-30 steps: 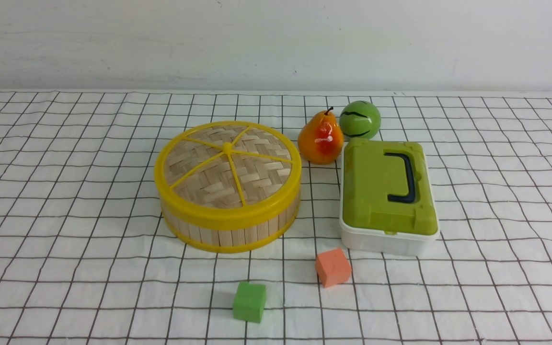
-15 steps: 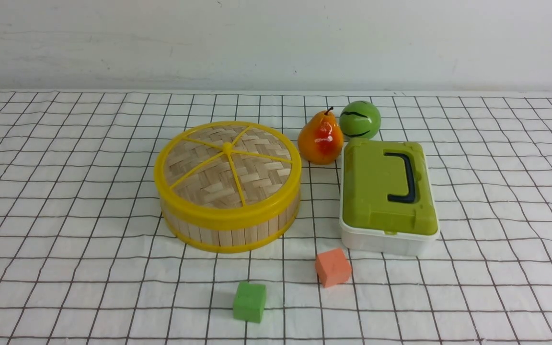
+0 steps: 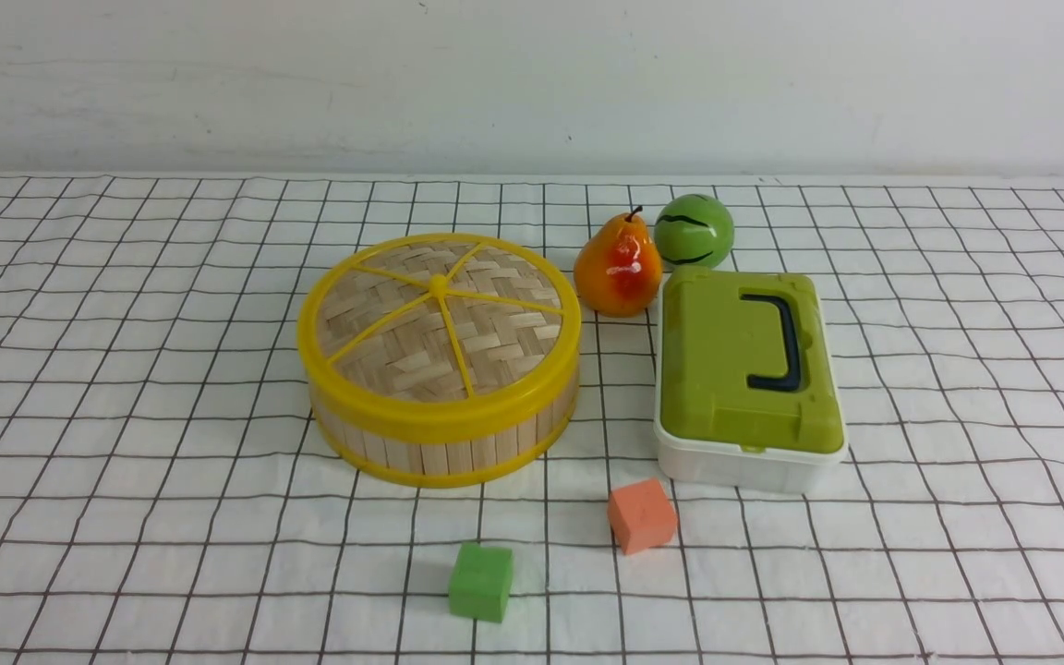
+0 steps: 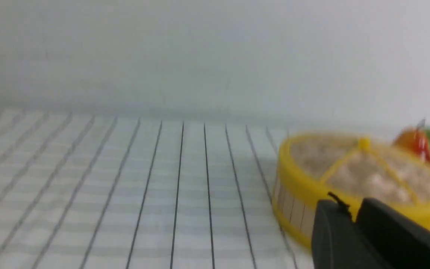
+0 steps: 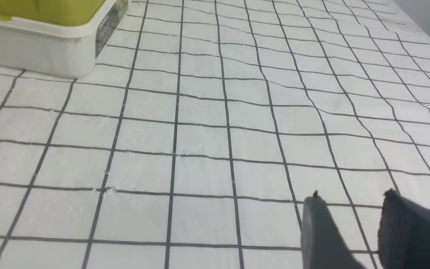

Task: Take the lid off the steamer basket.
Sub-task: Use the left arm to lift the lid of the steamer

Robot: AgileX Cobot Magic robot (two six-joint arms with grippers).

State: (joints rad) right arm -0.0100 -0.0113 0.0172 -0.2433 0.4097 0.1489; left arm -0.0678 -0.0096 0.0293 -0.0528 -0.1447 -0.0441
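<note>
Yellow-rimmed woven bamboo lid (image 3: 440, 319) sits on the round slatted steamer basket (image 3: 435, 455), ahead of the nearer left gripper (image 4: 349, 213) and toward the robot's right. That gripper's empty jaws stand slightly parted; the right gripper's (image 5: 351, 200) gape, empty.

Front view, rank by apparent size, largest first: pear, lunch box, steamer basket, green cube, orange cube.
1. steamer basket
2. lunch box
3. pear
Green cube and orange cube: too alike to rank.
</note>
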